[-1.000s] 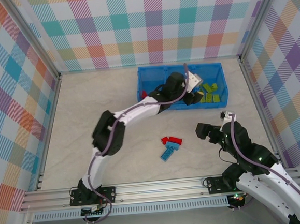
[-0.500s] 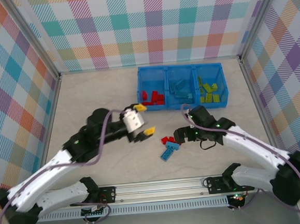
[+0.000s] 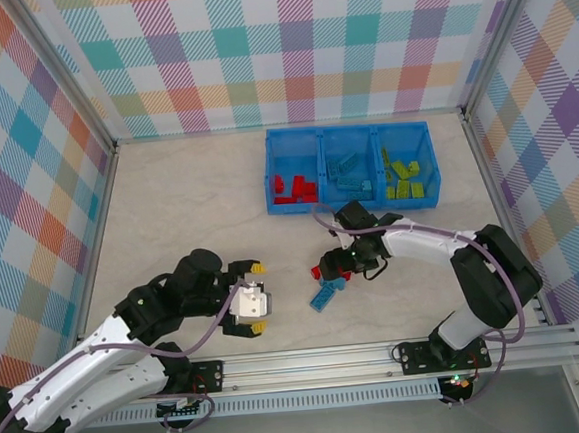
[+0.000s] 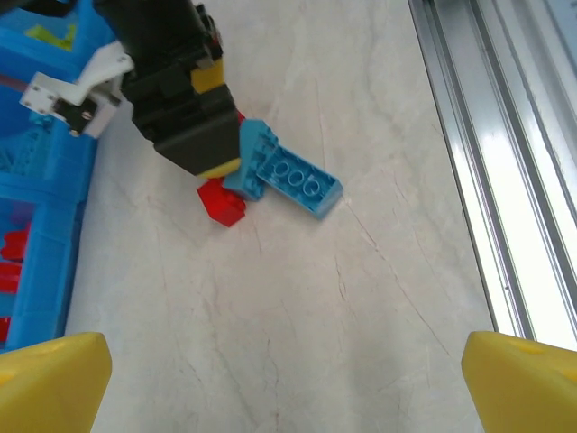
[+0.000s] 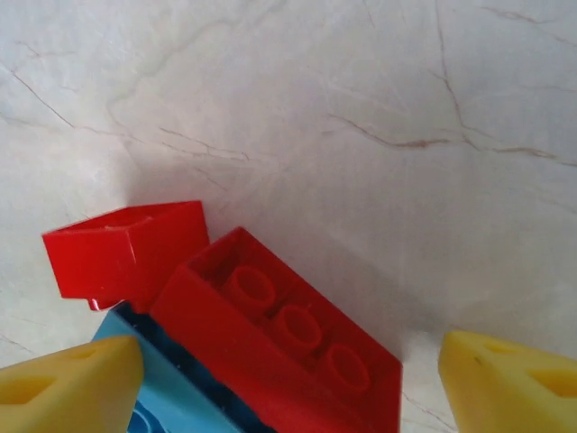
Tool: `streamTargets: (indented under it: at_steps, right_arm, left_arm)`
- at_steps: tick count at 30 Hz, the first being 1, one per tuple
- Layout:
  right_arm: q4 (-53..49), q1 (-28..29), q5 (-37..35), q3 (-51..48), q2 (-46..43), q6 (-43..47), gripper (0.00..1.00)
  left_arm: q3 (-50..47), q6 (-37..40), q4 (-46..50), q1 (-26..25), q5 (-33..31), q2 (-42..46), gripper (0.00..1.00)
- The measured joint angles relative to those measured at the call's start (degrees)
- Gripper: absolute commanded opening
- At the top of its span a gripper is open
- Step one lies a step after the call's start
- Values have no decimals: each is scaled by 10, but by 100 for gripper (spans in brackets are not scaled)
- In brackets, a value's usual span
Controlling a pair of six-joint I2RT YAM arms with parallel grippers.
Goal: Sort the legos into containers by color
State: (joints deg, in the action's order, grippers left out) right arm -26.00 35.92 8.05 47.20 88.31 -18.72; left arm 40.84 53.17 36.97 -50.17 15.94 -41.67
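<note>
Red legos [image 5: 288,334] between parted right pincer [image 5: 288,383] (wrist close-up) | left pincer [image 4: 288,379] parted | blue containers [image 3: 269,178] overhead

I see my left arm [image 3: 91,368] and right arm [image 3: 422,238]: white shells, black joints, lilac cables, yellow fingertip pads [image 4: 54,383].

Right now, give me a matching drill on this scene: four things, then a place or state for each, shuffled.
1. sorted red legos
2. lime green legos
3. loose light blue lego
4. left gripper

A. right compartment
B. on the table, beside the right gripper
C. open, over bare table
D. left compartment

Pairs: 1-D, 2-A, 3-B, 4-C
</note>
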Motion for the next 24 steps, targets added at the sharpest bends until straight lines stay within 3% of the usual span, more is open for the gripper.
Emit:
streamTargets:
  at_steps: [8, 17, 21, 24]
  right_arm:
    - [59, -22, -3, -16, -8, -32, 53]
    - [54, -33, -39, -26, -30, -49, 48]
    - [53, -41, -67, -43, -57, -68, 29]
    - [67, -58, -59, -84, -100, -87, 25]
  left_arm:
    - [-17, 5, -7, 0, -1, 37, 100]
    - [-21, 5, -13, 4, 1, 34, 100]
    - [-21, 5, -14, 6, 4, 34, 100]
    - [-22, 5, -14, 9, 9, 34, 100]
